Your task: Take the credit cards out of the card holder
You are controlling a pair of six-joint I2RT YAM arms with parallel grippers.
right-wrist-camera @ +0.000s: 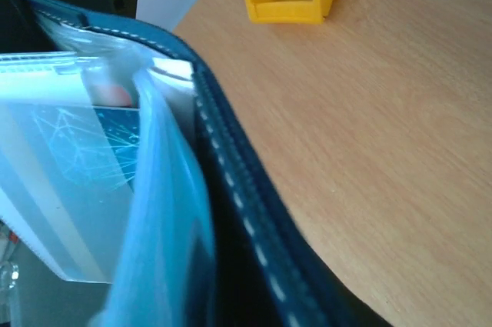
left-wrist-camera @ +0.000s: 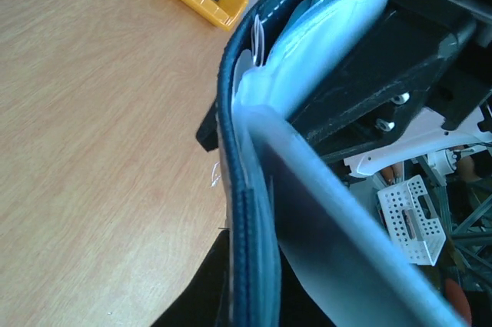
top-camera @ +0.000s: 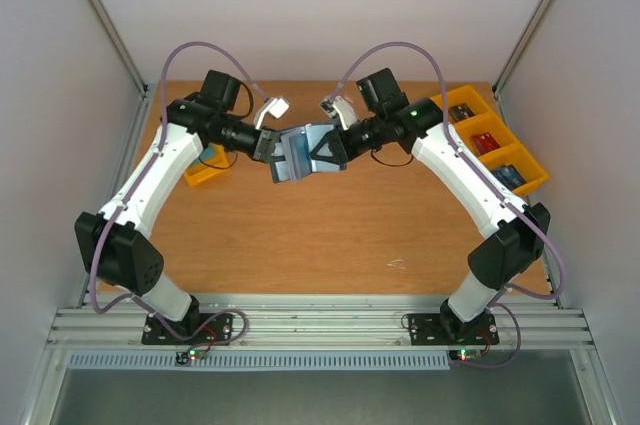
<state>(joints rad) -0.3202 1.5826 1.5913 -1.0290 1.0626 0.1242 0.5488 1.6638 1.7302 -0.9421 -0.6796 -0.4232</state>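
Wide wooden bench (top-camera: pixel 300 235) underneath it all, and both arms are reaching in toward its middle, the left arm (top-camera: pixel 150 175) from one side and the right arm (top-camera: pixel 470 180) from the other, so their wrists nearly meet. Off at the right edge sits a row of yellow bins (top-camera: pixel 465 95) with small items in the compartments, and a single yellow bin (top-camera: pixel 200 178) lies partly under the left arm. Between the two wrists is the card holder (top-camera: pixel 298 153), opened up and held off the bench over its rear middle. The left fingers (top-camera: pixel 266 147) are clamped tight on the holder's left side, and from the left wrist the navy stitched cover (left-wrist-camera: pixel 246 211) runs straight up past the lens. The right fingers (top-camera: pixel 330 150) are pressed in at the holder's right side, a black wedge lying against the pale sleeves (left-wrist-camera: pixel 330 27). Whether they are pinching anything or just resting there, I can't tell. From the right wrist the grey-blue sleeves fan out beside the cover, and the cards are right there inside them: a teal card (right-wrist-camera: pixel 100 142) with fine pale lines behind the clear plastic, and a whitish card (right-wrist-camera: pixel 173 69) tucked against the spine, with a reddish patch blurred next to it.
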